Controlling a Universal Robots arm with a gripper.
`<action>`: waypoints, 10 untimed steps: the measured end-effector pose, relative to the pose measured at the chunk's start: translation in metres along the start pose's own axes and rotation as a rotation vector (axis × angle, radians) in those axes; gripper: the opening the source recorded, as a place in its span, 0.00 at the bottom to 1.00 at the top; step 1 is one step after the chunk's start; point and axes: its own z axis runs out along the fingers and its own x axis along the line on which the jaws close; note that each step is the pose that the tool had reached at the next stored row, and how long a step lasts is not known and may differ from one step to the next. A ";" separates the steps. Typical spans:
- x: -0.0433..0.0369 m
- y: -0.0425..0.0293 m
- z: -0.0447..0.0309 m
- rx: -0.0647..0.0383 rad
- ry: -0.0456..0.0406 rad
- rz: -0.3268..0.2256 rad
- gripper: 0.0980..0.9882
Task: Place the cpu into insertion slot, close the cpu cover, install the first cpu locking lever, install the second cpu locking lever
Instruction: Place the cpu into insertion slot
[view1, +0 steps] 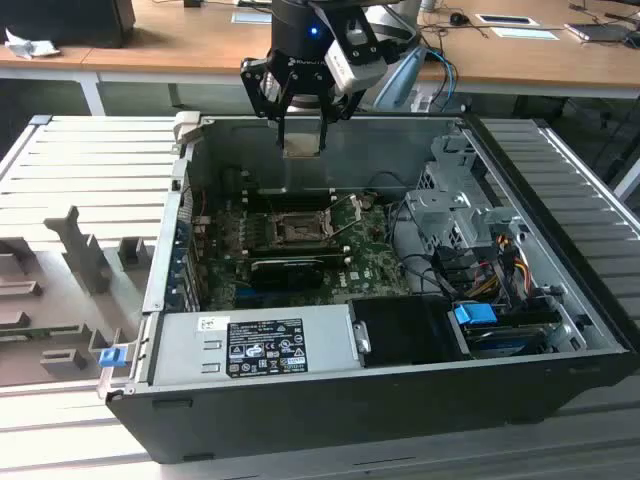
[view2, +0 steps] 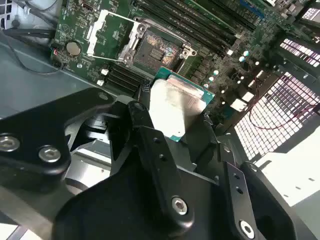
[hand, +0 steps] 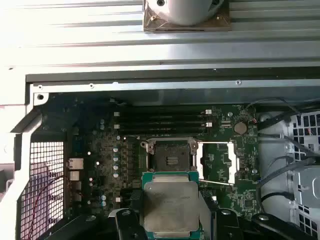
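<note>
The gripper (view1: 302, 148) is clamping its jaws on the cpu (hand: 170, 207), a pale silver square with green edging showing between them.

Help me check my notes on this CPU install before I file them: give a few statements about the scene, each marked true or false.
1. The pincer grips the cpu. True.
2. The cpu cover is swung open, off the insertion slot. True.
3. The cpu sits in the insertion slot. False: the slot is empty, and the cpu is held above the board.
4. A side panel closes the case. False: the case is open, with the motherboard exposed.
</note>
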 end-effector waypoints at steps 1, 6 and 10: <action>0.0000 0.0000 0.0000 0.000 -0.0006 0.007 0.48; 0.0000 0.0000 0.0001 -0.002 -0.0068 0.077 0.48; 0.0000 0.0000 0.0001 -0.003 -0.0120 0.135 0.48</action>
